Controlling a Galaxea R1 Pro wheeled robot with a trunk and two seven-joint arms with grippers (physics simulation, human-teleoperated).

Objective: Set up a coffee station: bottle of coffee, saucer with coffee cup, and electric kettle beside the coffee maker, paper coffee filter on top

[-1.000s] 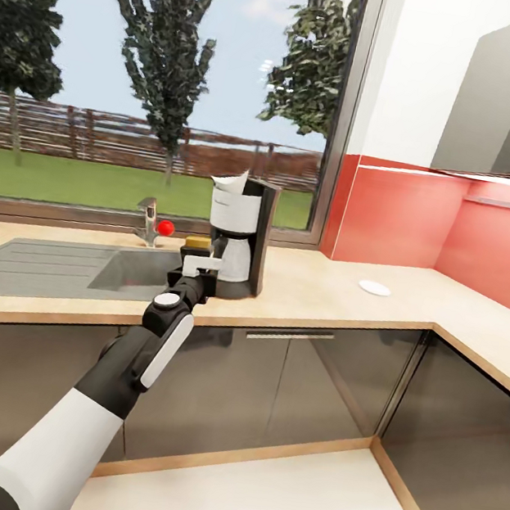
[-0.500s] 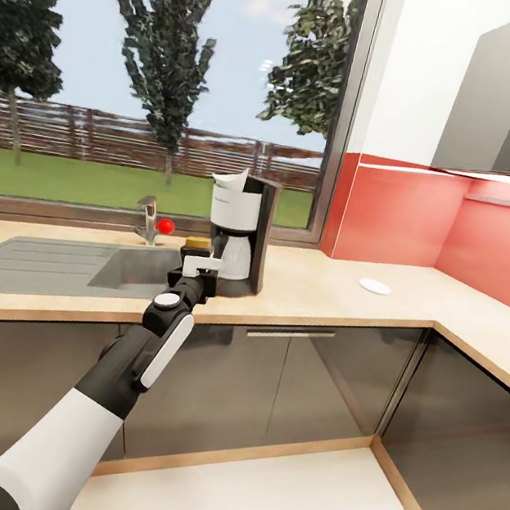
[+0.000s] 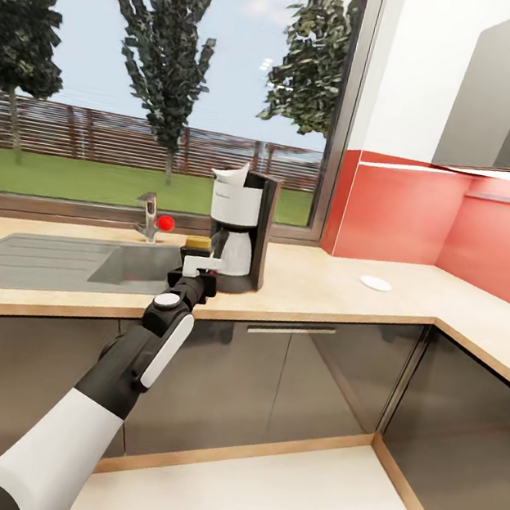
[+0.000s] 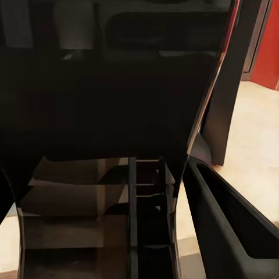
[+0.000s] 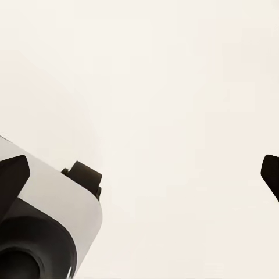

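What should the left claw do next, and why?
Probably ease the left claw straight back from the coffee maker. The maker stands upright on the countertop with the paper filter on top, so it seems to need nothing more, while the saucer lies well off to its right. Whether the claw grips anything is unclear.
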